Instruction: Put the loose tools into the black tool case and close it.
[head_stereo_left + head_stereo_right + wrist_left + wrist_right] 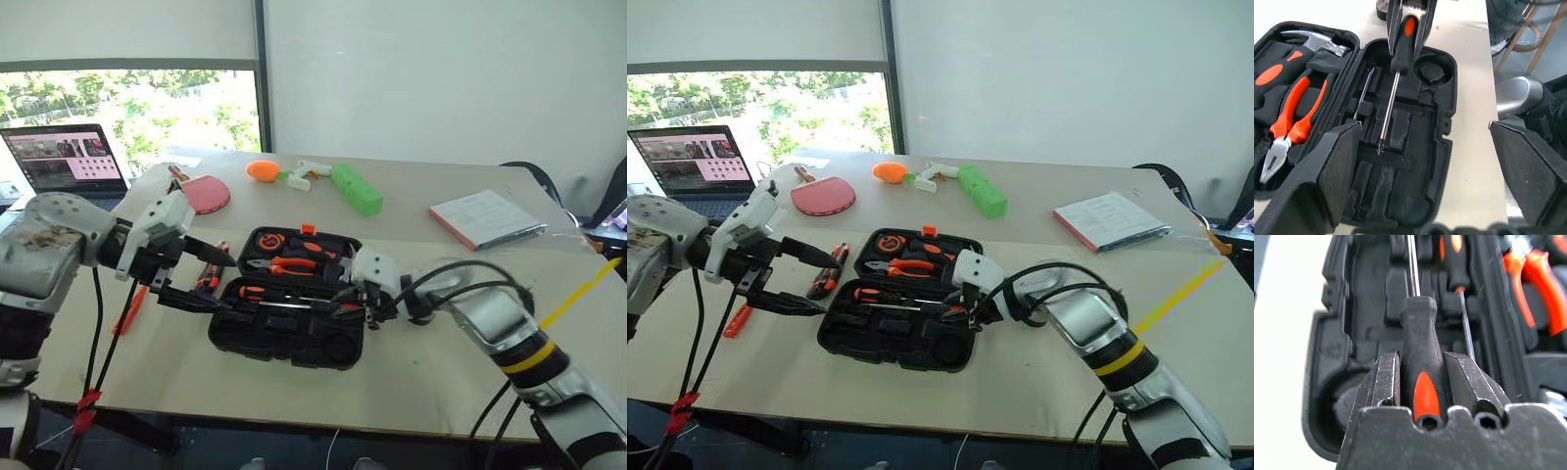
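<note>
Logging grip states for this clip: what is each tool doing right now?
Left tool: open, holding nothing.
Right tool: shut on the black-and-orange-handled screwdriver, over the open black moulded plastic tool case.

The laptop was cut off by the picture's edge. The right tool hid part of the black tool case, and the pliers were blurred.

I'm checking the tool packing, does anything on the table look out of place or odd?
Nothing looks damaged or spilled. The black tool case lies open while the right gripper holds a screwdriver over its recesses. A utility knife and a slim orange tool lie loose on the table, left of the case.
</note>
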Controlling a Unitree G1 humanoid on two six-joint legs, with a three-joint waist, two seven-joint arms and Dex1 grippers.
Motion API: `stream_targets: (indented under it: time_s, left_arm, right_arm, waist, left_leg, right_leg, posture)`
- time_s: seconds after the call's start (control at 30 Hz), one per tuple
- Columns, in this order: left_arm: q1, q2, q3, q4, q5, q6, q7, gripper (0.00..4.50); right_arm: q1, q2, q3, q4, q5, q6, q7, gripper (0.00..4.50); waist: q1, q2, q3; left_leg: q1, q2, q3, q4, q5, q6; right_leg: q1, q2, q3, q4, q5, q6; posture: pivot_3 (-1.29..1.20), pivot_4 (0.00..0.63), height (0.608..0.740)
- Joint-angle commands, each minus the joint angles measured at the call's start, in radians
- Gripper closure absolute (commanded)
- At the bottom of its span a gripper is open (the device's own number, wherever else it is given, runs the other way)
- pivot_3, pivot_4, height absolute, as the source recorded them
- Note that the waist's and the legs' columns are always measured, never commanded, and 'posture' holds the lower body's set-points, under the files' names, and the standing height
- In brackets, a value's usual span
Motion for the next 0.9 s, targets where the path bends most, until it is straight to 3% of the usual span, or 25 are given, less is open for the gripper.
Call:
stream_targets:
  time_s: [0.03, 0.5, 0.53, 0.6, 0.73, 0.9]
  left_arm:
    - [-0.014, 0.007, 0.052, -0.027, -0.019, 0.025, 0.035, 0.00]
    - [-0.051, -0.044, 0.029, -0.017, -0.003, 0.032, 0.058, 0.00]
    - [-0.053, -0.048, 0.028, -0.015, -0.001, 0.030, 0.057, 0.00]
    - [-0.056, -0.054, 0.025, -0.011, 0.003, 0.026, 0.056, 0.00]
    - [-0.065, -0.066, 0.020, 0.009, 0.017, 0.013, 0.051, 0.00]
    - [-0.075, -0.078, 0.013, 0.028, 0.024, -0.002, 0.048, 0.00]
  right_arm:
    - [-0.036, 0.041, -0.018, 0.057, -0.047, -0.030, -0.010, 3.46]
    - [-0.013, 0.145, -0.046, 0.115, -0.097, 0.018, -0.040, 3.46]
    - [-0.011, 0.147, -0.048, 0.109, -0.098, 0.022, -0.040, 2.46]
    - [-0.007, 0.146, -0.057, 0.089, -0.093, 0.037, -0.040, 2.07]
    - [-0.017, 0.134, -0.096, 0.037, -0.070, 0.081, -0.039, 0.70]
    - [-0.030, 0.147, -0.134, 0.019, -0.059, 0.115, -0.051, 0.70]
  waist:
    - [-0.002, 0.000, 0.000]
    - [-0.011, 0.000, 0.000]
    - [-0.011, 0.000, 0.000]
    - [-0.010, 0.000, 0.000]
    - [-0.010, 0.000, 0.000]
    - [-0.010, 0.000, 0.000]
  left_leg:
    - [0.000, 0.000, 0.000, 0.000, 0.000, 0.000]
    - [0.002, 0.001, -0.001, -0.001, 0.001, -0.001]
    - [0.002, 0.001, -0.001, -0.001, 0.001, -0.001]
    - [0.002, 0.001, -0.001, -0.001, 0.001, -0.001]
    - [0.002, 0.001, -0.001, -0.001, 0.001, -0.001]
    - [0.002, 0.001, -0.001, -0.001, 0.001, -0.001]
  right_leg:
    - [0.000, 0.000, 0.000, 0.001, 0.000, 0.000]
    - [0.000, 0.002, 0.000, 0.005, -0.001, -0.003]
    - [-0.001, 0.002, 0.000, 0.005, -0.001, -0.003]
    - [0.000, 0.002, 0.000, 0.005, -0.001, -0.003]
    - [0.000, 0.002, 0.000, 0.005, -0.001, -0.003]
    - [0.000, 0.002, 0.000, 0.005, -0.001, -0.003]
  posture:
    - [0.00, 0.150, 0.738]
    - [0.00, 0.150, 0.738]
    - [0.00, 0.150, 0.738]
    - [0.00, 0.150, 0.738]
    - [0.00, 0.150, 0.738]
    - [0.00, 0.150, 0.738]
